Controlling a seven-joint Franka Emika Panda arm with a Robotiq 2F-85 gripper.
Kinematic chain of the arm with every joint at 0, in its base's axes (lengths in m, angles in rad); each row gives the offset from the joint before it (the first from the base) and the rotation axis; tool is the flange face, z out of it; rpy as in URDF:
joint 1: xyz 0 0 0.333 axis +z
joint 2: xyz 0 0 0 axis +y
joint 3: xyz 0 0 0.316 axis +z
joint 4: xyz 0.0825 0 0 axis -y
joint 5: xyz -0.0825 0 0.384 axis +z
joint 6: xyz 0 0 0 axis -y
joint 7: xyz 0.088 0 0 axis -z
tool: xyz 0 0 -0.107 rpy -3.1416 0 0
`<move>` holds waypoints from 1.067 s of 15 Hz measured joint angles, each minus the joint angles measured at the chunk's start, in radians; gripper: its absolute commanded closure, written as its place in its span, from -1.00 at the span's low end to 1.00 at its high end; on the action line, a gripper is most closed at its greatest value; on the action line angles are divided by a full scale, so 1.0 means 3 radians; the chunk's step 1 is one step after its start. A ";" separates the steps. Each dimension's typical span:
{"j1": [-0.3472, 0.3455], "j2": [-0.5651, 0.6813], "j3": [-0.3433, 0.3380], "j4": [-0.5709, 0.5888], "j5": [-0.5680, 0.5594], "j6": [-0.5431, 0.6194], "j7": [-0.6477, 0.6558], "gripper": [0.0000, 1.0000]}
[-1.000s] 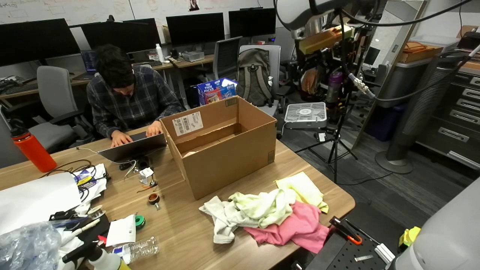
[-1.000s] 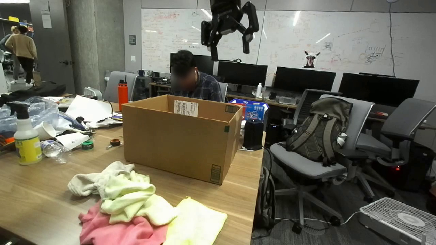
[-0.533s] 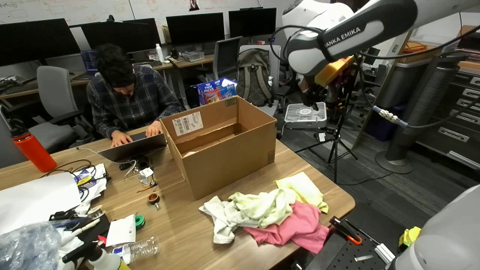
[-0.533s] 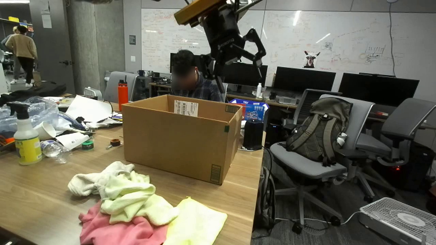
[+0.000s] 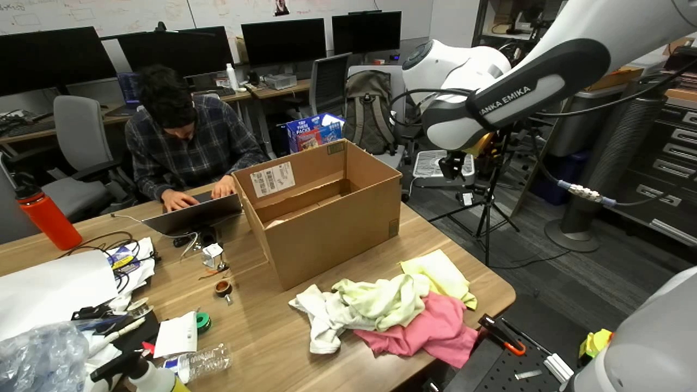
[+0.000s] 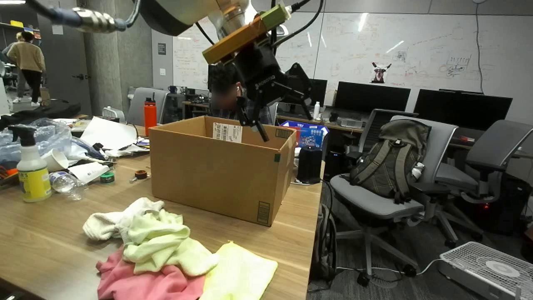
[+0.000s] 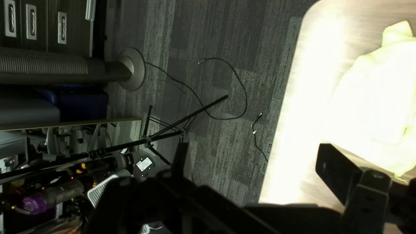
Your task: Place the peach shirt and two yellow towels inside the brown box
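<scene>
the fingers (image 7: 338, 172) stand spread and released in the air. on the worktop (image 5: 258, 332), near the brown box (image 5: 332, 237), a pale yellow towel (image 5: 389, 302) lies over a pink cloth (image 5: 427, 332) and a whitish cloth (image 5: 322, 318), touching a brighter yellow towel (image 5: 436, 272).

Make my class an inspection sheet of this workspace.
Surface: wood-grain table with a rounded corner.
Job's things: open-topped brown box; pale yellow towel and brighter yellow towel outside it, bunched with a pink cloth and a whitish cloth; which is the peach shirt is unclear.
Clutter: spray bottle, plastic bottle lying on its side, green roll.
Gripper: open, nothing held, apart from the cloths.
Cables: black cable on the floor near a tripod.
Surroundings: person at a laptop; backpack on a chair.
</scene>
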 measured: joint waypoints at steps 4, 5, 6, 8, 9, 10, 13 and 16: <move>0.0133 0.0044 0.0037 -0.0051 0.0141 -0.0217 0.0013 -1.00; 0.0170 0.0062 0.0054 -0.0067 0.0212 -0.0313 0.0013 -1.00; 0.0207 0.0085 0.0073 -0.0090 0.0289 -0.0389 0.0014 -1.00; 0.0277 0.0151 0.0117 -0.0144 0.0447 -0.0506 0.0030 -1.00; 0.0306 0.0194 0.0141 -0.0168 0.0518 -0.0551 0.0046 -1.00; 0.0335 0.0247 0.0163 -0.0190 0.0579 -0.0584 0.0065 -1.00; 0.0406 0.0433 0.0210 -0.0227 0.0694 -0.0598 0.0106 -1.00; 0.0443 0.0611 0.0219 -0.0228 0.0719 -0.0532 0.0108 -1.00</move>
